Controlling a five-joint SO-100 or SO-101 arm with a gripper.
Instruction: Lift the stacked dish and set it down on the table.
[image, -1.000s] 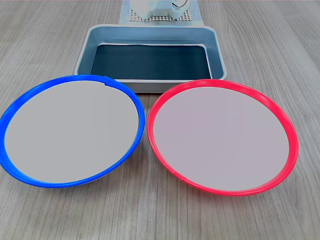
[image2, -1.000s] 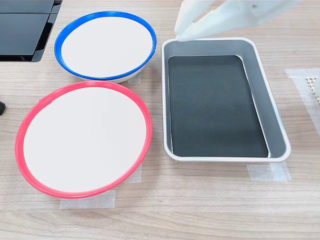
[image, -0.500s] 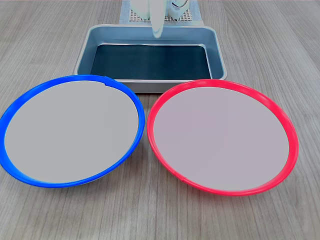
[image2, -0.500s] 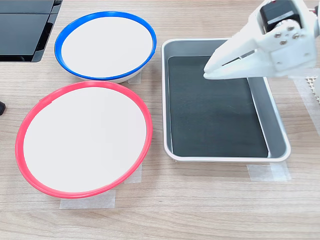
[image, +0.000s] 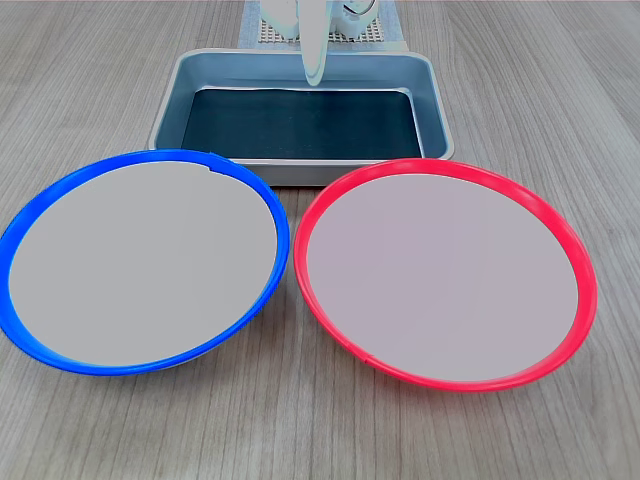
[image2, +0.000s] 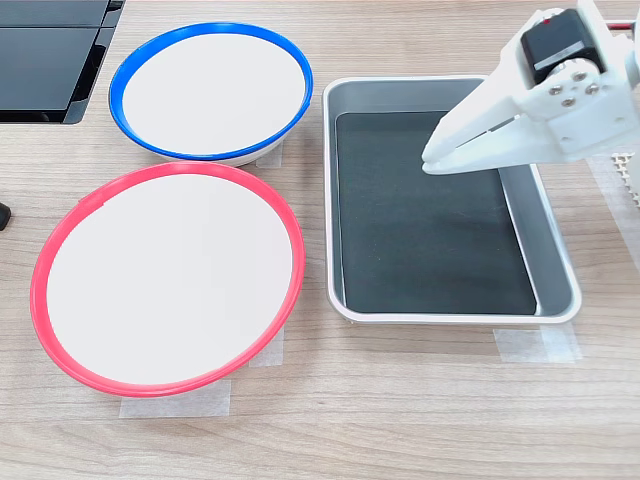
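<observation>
Since a moment ago the gripper (image2: 432, 161) has drawn back a little toward the second exterior view's right, and nothing else has moved.

In the first exterior view, the gripper (image: 314, 72) hangs as a narrow white tip above the far wall of the grey tray (image: 163, 108), holding nothing. The blue-rimmed plate (image: 145, 261) sits on the table (image: 80, 80) at the first exterior view's left. Just beside it, with a thin gap between the rims, is the red-rimmed plate (image: 446, 270). Both lie in front of the tray.

In the second exterior view, the white fingers (image2: 470, 122) lie nearly together, only a thin slit between them, clamped on nothing, over the tray's (image2: 330, 200) dark floor. The blue-rimmed plate (image2: 210, 92) rests flat on the table (image2: 400, 400), beside the tray's upper corner and well apart from the gripper. The red-rimmed plate (image2: 168, 277) lies below it. Pale tape strips (image2: 175, 404) show at the plates' edges.
</observation>
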